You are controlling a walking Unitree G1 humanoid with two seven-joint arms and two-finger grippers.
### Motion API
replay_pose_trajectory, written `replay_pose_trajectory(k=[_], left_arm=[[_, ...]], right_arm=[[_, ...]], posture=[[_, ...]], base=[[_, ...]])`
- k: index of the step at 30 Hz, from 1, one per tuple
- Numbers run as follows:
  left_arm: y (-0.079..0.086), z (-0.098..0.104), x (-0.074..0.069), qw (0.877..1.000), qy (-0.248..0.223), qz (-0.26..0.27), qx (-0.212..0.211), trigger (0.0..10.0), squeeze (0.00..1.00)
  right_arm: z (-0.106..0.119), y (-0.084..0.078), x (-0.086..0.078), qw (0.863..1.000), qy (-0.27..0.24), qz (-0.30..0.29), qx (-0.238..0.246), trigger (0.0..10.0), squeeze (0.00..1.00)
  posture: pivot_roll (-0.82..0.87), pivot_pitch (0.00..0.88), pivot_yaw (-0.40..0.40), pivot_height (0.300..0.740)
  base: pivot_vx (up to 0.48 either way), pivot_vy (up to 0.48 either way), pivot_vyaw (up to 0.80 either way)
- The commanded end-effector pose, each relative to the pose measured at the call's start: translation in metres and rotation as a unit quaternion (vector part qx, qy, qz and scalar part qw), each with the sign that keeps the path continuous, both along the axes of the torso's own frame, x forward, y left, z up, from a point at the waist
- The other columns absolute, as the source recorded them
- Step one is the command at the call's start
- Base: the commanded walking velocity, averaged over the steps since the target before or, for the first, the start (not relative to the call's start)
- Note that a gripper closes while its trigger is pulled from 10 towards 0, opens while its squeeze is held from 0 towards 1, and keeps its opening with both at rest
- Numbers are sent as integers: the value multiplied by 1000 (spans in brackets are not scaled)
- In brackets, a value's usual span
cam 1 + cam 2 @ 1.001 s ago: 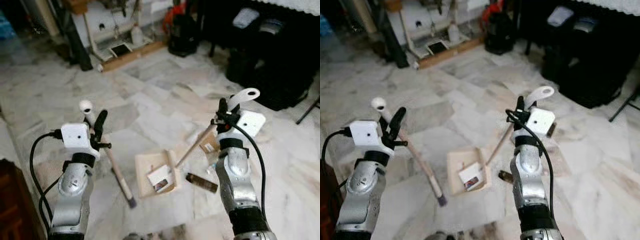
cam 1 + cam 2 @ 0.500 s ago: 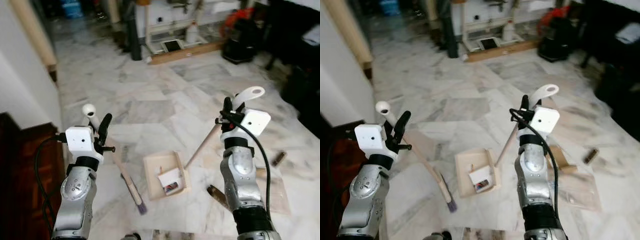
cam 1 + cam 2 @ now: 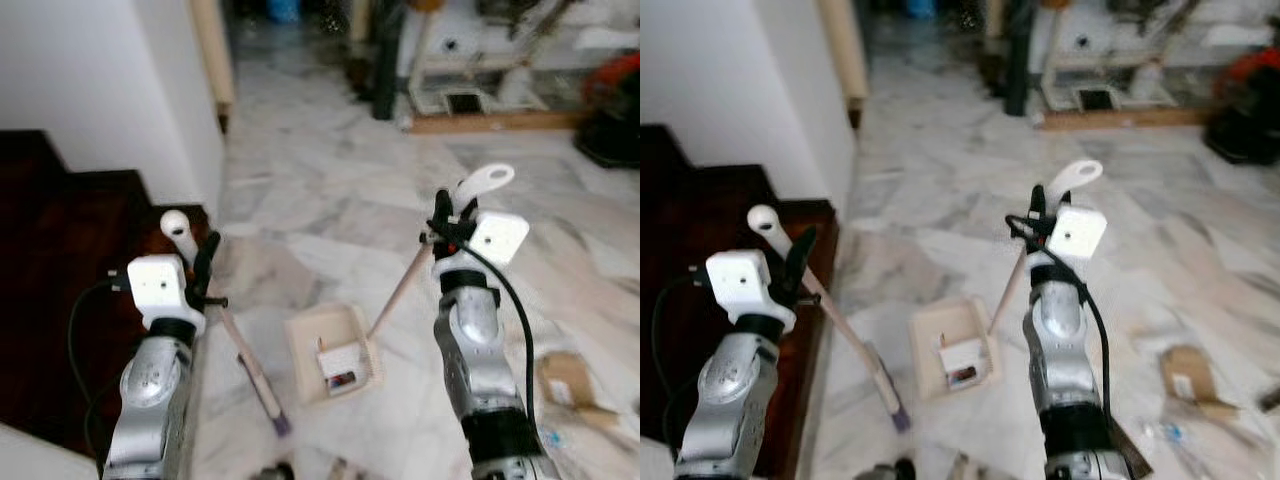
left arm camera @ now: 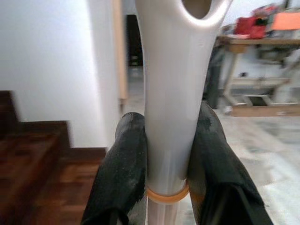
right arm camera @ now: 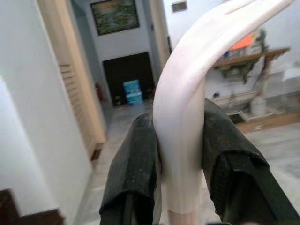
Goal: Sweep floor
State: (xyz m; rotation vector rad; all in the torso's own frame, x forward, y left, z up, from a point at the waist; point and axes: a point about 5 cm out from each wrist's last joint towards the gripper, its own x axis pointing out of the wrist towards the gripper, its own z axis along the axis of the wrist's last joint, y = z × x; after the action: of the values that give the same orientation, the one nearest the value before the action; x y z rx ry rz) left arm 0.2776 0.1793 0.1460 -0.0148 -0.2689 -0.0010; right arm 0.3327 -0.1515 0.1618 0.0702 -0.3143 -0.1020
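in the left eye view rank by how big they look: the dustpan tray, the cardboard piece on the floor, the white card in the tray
1. The dustpan tray, clearly largest.
2. The cardboard piece on the floor to the right.
3. The white card lying in the tray, smallest, though not far below the cardboard in apparent size.

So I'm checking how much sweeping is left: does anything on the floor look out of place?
Yes. A torn piece of cardboard and a clear plastic wrapper lie loose on the marble floor, off to the robot's right of the dustpan, which already holds some scraps.
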Motion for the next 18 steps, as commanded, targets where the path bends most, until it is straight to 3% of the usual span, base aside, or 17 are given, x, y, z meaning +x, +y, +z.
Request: replay_pose_trajectory(k=[1, 15, 18], left_arm=[[-1, 11, 0, 1000, -25, -1, 1, 10000, 0], [-1, 5, -2, 1000, -9, -2, 6, 10000, 0], [-1, 4, -2, 1000, -5, -3, 7, 10000, 0]], right_arm=[[12, 0, 1, 1000, -24, -1, 8, 10000, 0], [10, 1, 2, 1000, -17, 4, 3, 10000, 0], [10, 1, 2, 1000, -17, 6, 5, 10000, 0]], posture=[[-44, 102, 7, 740], [-42, 105, 2, 740], [-42, 106, 0, 740]], base=[[0, 0, 800], [0, 0, 800], [0, 0, 0]])
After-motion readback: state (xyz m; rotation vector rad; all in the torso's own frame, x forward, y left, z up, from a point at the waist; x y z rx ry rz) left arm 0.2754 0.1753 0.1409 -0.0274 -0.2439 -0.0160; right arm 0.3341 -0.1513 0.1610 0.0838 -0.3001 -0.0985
